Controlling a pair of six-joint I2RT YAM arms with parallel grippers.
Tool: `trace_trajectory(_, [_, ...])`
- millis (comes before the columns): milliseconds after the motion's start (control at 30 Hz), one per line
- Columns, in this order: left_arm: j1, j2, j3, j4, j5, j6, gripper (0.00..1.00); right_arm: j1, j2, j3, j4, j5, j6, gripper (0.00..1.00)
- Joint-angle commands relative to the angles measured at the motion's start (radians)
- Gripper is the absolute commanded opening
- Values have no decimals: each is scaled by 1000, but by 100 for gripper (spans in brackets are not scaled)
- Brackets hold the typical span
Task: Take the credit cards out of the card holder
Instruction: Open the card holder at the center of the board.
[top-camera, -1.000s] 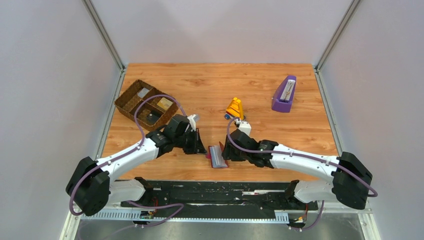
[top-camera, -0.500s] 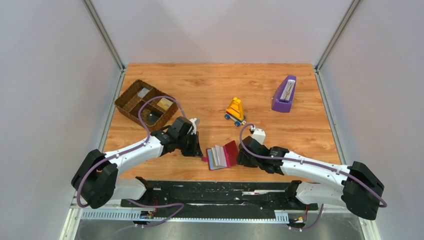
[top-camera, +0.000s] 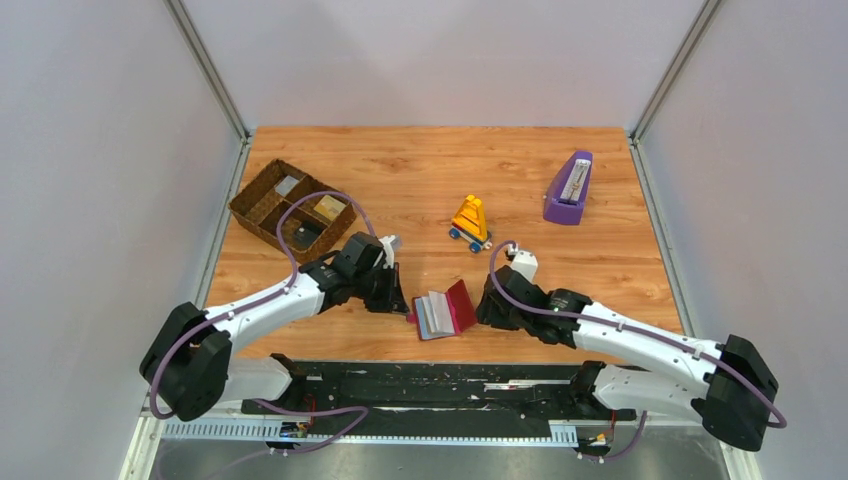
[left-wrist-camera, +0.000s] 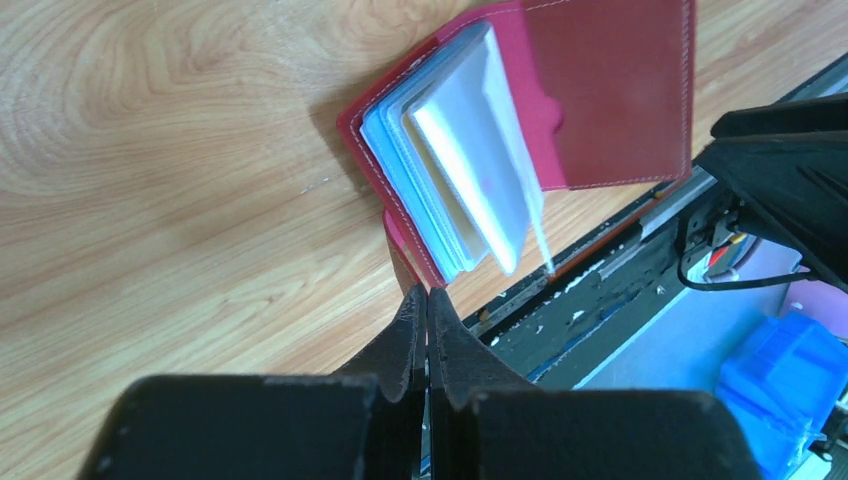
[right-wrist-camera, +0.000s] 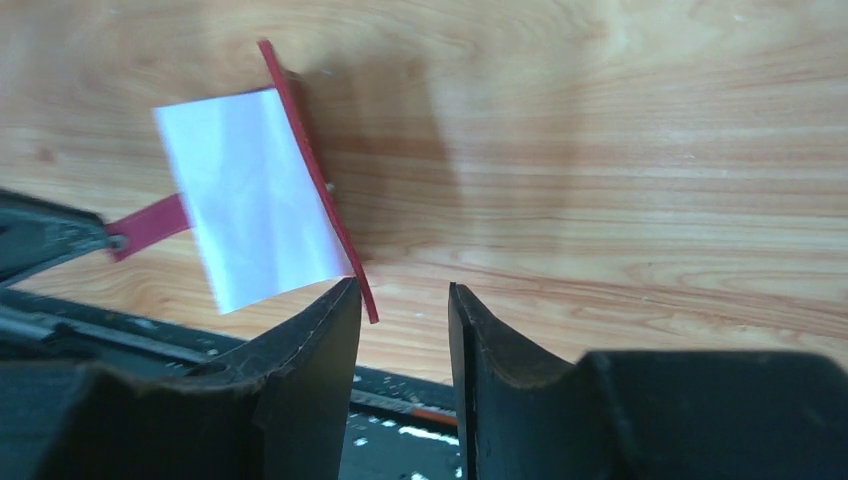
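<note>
The small dark red leather card holder (top-camera: 445, 312) lies open on the wooden table (top-camera: 420, 170). It sits on the arms' side of the little yellow and orange cone-shaped toy (top-camera: 470, 218), a short way apart from it. Its red cover (left-wrist-camera: 610, 90) stands tilted up on the right arm's side. The grey-blue and white plastic sleeves (left-wrist-camera: 470, 170) fan up from the spine.

The opening step therefore looks done. The emptying has not begun, as far as the views show. No loose card lies on the wood anywhere around the toy. The sleeves show only pale blank faces, so whether they hold cards cannot be told.

The left gripper (left-wrist-camera: 428, 296) is nearer the arms than the toy and off to its left. Its fingers are pressed together on the holder's thin red snap tab (right-wrist-camera: 150, 226), which pins the holder in place. The right gripper (right-wrist-camera: 400, 292) is also on the near side of the toy, slightly to its right. Its fingers stand apart with nothing between them. One fingertip is just beside the lower corner of the cover, but whether it touches is unclear.

By this reading, the whole extraction is left to do. A sleeve has to be reached, then a card pinched by its edge and slid out, and the same again for each further card. The left arm's hold on the tab seems suited to steadying the holder while the right arm pulls.
</note>
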Motion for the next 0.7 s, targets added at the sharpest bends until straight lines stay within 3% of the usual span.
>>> trace_trajectory(0, [-4, -48, 23, 42, 34, -1, 0, -3, -58, 120, -46, -26, -18, 38])
trace_trajectory(167, [-5, -49, 29, 51, 59, -13, 0, 4, -59, 212, -19, -87, -61, 42])
trace_trajectory(300, [-5, -59, 33, 52, 60, -15, 0, 18, -42, 196, 177, -199, -104, 43])
trace_trajectory(667, [-4, -73, 32, 42, 59, -16, 0, 44, 207, 234, 302, -243, -81, 46])
